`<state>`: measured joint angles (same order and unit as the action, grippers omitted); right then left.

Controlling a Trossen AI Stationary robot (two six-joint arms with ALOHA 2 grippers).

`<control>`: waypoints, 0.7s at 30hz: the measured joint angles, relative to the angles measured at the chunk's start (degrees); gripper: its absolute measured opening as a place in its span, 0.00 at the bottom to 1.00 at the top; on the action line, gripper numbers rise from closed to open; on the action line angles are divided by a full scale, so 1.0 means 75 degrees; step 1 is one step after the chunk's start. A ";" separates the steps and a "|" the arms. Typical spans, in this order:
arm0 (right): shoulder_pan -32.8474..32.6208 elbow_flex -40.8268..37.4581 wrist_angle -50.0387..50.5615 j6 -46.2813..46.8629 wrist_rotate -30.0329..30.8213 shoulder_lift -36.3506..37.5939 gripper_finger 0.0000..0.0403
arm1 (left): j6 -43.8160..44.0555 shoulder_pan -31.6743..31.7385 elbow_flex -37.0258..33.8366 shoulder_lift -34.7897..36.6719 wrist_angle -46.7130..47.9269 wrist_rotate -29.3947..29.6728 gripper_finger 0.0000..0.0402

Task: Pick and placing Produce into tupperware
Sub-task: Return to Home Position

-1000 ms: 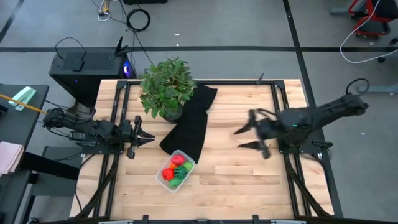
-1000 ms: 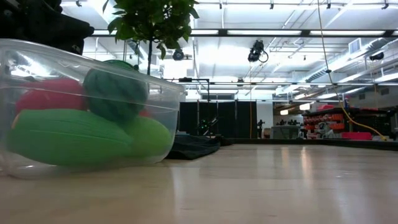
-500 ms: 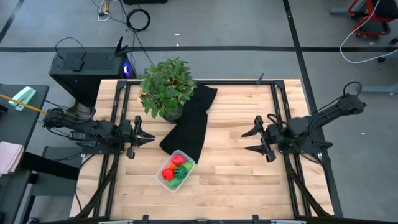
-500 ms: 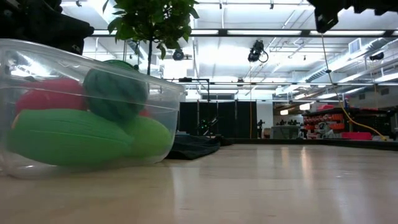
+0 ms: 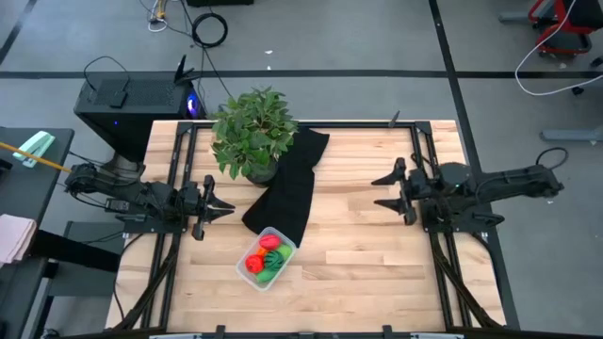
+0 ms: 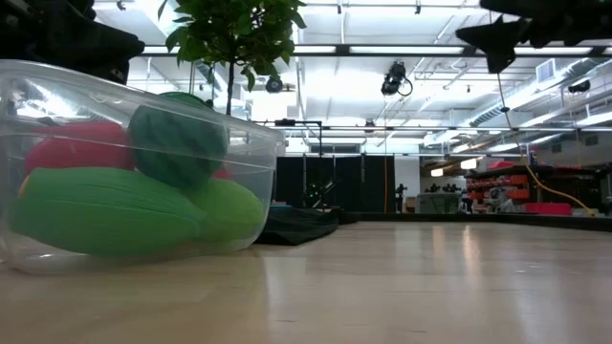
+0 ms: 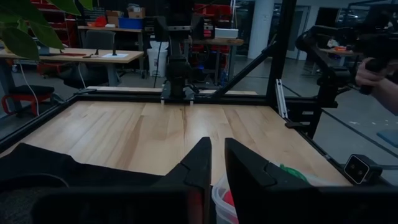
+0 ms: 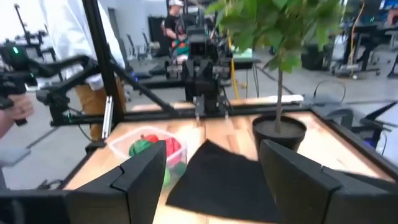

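The clear tupperware (image 5: pixel 267 257) stands on the wood near the table's near edge and holds the toy produce: red pieces, a dark green striped one and light green ones (image 6: pixel 124 205). It also shows in the right wrist view as the tupperware (image 8: pixel 148 149). My left gripper (image 5: pixel 224 209) waits shut at the table's left edge, to the left of the container. My right gripper (image 5: pixel 382 191) hangs open over the table's right side, well away from the container, holding nothing.
A leafy potted plant (image 5: pixel 251 133) stands at the far left of the table. A black cloth (image 5: pixel 287 184) lies from the plant toward the container. Bare wood lies between the cloth and the right arm. A person (image 8: pixel 74 37) stands beyond the table.
My right gripper has drawn back toward the table's right edge and shifted toward the far edge, staying open with nothing in it. The container, the produce and the left arm have kept still.
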<state>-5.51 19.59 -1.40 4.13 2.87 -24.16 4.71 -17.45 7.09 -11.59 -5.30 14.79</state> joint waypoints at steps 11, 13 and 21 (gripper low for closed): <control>-0.0002 -0.0299 0.0577 -0.0296 0.0425 0.0955 0.63 | -0.0172 -0.0001 0.0000 0.0000 0.0000 0.0004 0.13; -0.0002 -0.0643 0.0281 -0.0299 0.0460 0.1164 0.61 | -0.0172 0.0000 0.0000 0.0000 0.0000 0.0003 0.13; -0.0002 -0.1563 -0.0445 -0.0179 0.0521 0.2218 0.54 | -0.0155 -0.0002 0.0000 -0.0001 0.0000 0.0003 0.14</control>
<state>-5.52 7.87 -4.74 2.79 6.78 -7.52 3.55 -17.47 7.09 -11.60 -5.30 14.81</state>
